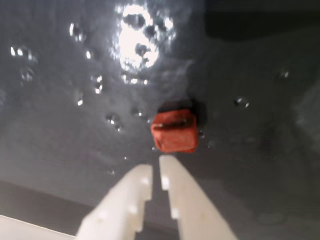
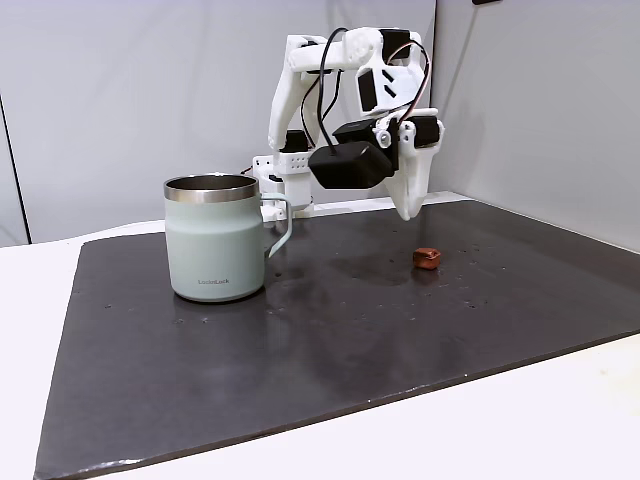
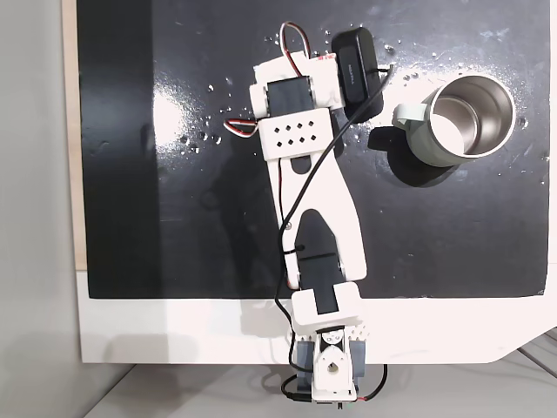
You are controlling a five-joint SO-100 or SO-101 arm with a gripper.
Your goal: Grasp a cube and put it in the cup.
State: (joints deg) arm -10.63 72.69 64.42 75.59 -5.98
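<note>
In the wrist view the small reddish-brown cube (image 1: 174,131) lies on the dark mat just beyond my white gripper (image 1: 155,169). The fingers stand nearly together with only a thin slit between them and hold nothing. From the side, the gripper (image 2: 410,211) hangs a little above the mat, pointing down, with the cube (image 2: 427,258) resting slightly right of and below its tip. The pale sage-green mug (image 2: 215,240) stands upright on the left of the mat, handle toward the arm. From above, the mug (image 3: 457,117) sits right of the arm, and the arm covers the cube.
A dark mat (image 2: 350,330) covers most of the white table, speckled with shiny droplets (image 1: 137,40) near the cube. The arm's base (image 3: 324,366) stands at the table edge. Grey walls close in behind and to the right in the side view.
</note>
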